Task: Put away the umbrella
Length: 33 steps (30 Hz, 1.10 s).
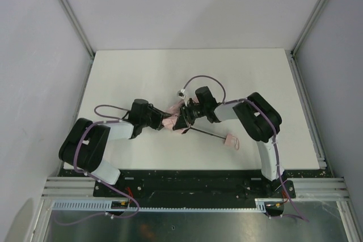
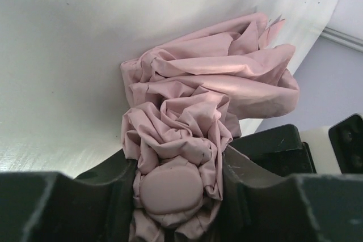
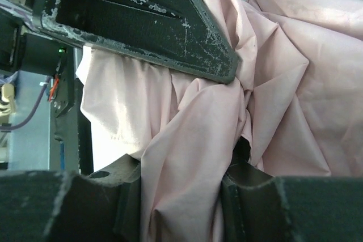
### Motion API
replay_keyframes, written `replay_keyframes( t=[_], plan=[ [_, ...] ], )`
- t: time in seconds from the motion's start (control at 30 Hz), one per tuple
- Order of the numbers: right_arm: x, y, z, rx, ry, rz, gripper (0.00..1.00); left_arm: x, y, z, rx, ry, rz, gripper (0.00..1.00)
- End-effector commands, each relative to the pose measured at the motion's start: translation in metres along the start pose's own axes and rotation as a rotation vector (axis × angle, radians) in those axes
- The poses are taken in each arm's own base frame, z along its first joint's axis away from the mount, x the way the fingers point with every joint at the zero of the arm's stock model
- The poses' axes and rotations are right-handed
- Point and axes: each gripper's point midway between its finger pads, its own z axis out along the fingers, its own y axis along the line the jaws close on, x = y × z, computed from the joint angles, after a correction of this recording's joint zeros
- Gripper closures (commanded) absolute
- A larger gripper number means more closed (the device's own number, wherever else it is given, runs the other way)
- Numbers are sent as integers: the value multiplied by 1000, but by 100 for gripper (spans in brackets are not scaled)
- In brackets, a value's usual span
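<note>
Umbrella (image 1: 180, 122) lies near the table's (image 1: 142, 72) centre, its light, limp, slippery cloth bunched between both grippers. The left gripper (image 2: 173, 168) pinches cloth around the round cap (image 2: 170, 192), and the right gripper (image 3: 181, 174) pinches a fold. The stiff shaft (image 1: 207, 134) and handle (image 1: 231, 140), pointing toward four o'clock, probably give surer holds.

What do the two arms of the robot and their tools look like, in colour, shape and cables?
Both the left arm and the right arm are built of bulky black joint housings and white links. A thin purple cable runs in loose loops along each. The left tool and the right tool each have two blocky black fingers with faint pale scuffs.
</note>
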Motion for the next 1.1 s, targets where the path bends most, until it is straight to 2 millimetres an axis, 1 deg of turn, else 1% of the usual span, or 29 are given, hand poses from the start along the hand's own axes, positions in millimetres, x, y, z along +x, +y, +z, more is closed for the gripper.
replay_keyframes(
  t=[0.0, 0.07, 0.2, 0.23, 0.27, 0.3, 0.37, 0.47, 0.57, 0.63, 0.67, 0.73, 0.8, 0.9, 0.93, 0.97, 1.0, 1.03, 1.07],
  plan=[
    [35, -4, -6, 162, 113, 156, 84, -10, 21, 0, -28, -68, 105, 97],
    [25, -8, -9, 288, 98, 96, 65, -8, 21, -1, -26, -63, 73, 99],
    [6, -8, -17, 564, 77, -97, 38, -1, 22, -2, -37, -27, -23, 100],
    [1, -4, -17, 621, 71, -157, 31, 1, 23, -2, -47, -13, -47, 100],
    [1, -3, -19, 686, 81, -209, 25, 4, 24, -2, -61, 2, -69, 100],
    [0, -4, -21, 750, 88, -259, 23, 6, 24, -1, -71, 16, -89, 100],
    [0, -8, -24, 853, 111, -348, 22, 9, 23, -2, -86, 34, -119, 100],
    [0, -18, -29, 1010, 136, -457, 24, 10, 20, -4, -105, 44, -142, 100],
    [-1, -24, -29, 1132, 152, -554, 26, 11, 20, -7, -137, 50, -155, 100],
    [1, -30, -28, 1183, 157, -577, 30, 13, 19, -9, -141, 58, -161, 100],
    [2, -34, -28, 1197, 161, -576, 33, 14, 19, -9, -144, 65, -166, 100],
    [6, -40, -24, 1188, 171, -556, 48, 16, 20, -10, -148, 76, -172, 100],
    [13, -44, -19, 1138, 181, -511, 65, 18, 23, -10, -154, 83, -171, 100],
    [33, -51, -13, 1030, 237, -418, 92, 18, 24, -10, -156, 86, -156, 100],
    [40, -52, -10, 982, 255, -383, 96, 18, 24, -10, -154, 87, -146, 100],
    [47, -53, -7, 934, 270, -342, 98, 17, 24, -9, -150, 86, -133, 100],
    [54, -52, -3, 870, 287, -299, 99, 16, 21, -8, -140, 85, -110, 98],
    [61, -51, 0, 803, 303, -259, 100, 15, 19, -8, -131, 81, -87, 83],
    [67, -48, 3, 747, 308, -216, 100, 13, 16, -8, -121, 75, -63, 65]
  ],
)
